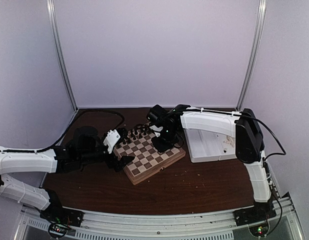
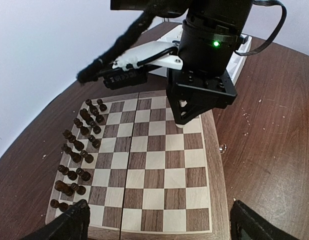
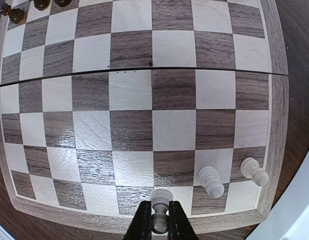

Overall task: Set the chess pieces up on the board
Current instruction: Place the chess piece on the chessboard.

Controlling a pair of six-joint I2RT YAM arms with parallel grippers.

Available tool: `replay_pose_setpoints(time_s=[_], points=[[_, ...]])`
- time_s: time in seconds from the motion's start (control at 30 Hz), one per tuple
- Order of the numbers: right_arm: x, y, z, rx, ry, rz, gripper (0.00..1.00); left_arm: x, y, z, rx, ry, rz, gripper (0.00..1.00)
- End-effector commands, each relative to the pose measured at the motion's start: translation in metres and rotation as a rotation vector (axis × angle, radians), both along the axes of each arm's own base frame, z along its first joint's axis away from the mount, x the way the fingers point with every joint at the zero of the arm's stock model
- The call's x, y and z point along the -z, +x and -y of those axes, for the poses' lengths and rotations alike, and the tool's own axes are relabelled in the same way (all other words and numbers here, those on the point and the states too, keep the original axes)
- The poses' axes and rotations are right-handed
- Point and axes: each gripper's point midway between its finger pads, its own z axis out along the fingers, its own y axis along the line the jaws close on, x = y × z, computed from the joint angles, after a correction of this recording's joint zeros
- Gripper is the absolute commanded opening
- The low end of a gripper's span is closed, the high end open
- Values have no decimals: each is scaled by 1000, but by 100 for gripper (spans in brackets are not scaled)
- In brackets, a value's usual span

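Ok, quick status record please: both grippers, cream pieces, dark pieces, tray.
Right gripper: shut on a cream pawn, near the board edge
Left gripper: open, at the board's other end
Cream pawns: two placed, standing beside the held one
Dark pieces: two rows along one side
Tray: white, right of the board

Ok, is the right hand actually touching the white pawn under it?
Touching. The right wrist view shows the right hand shut on the white pawn, gripping its stem from both sides.
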Motion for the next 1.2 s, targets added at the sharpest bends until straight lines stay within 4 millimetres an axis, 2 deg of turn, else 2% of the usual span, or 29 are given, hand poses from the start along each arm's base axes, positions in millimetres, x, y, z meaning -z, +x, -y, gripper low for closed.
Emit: replay_pose_setpoints(time_s=[0.0,0.8,0.9,1.17], points=[[1,13,4,13,-21,23,5,-12,2,2,-9,-31,17,98],[19,21,0,12,-14,0,7,-7,0,0,-4,-12,11,98],[18,22,0,12,-13,6,11,-6,1,1,-4,-10,10,98],[10,26,-3,3,5,31,32,-6,1,1,-3,-9,13,98]])
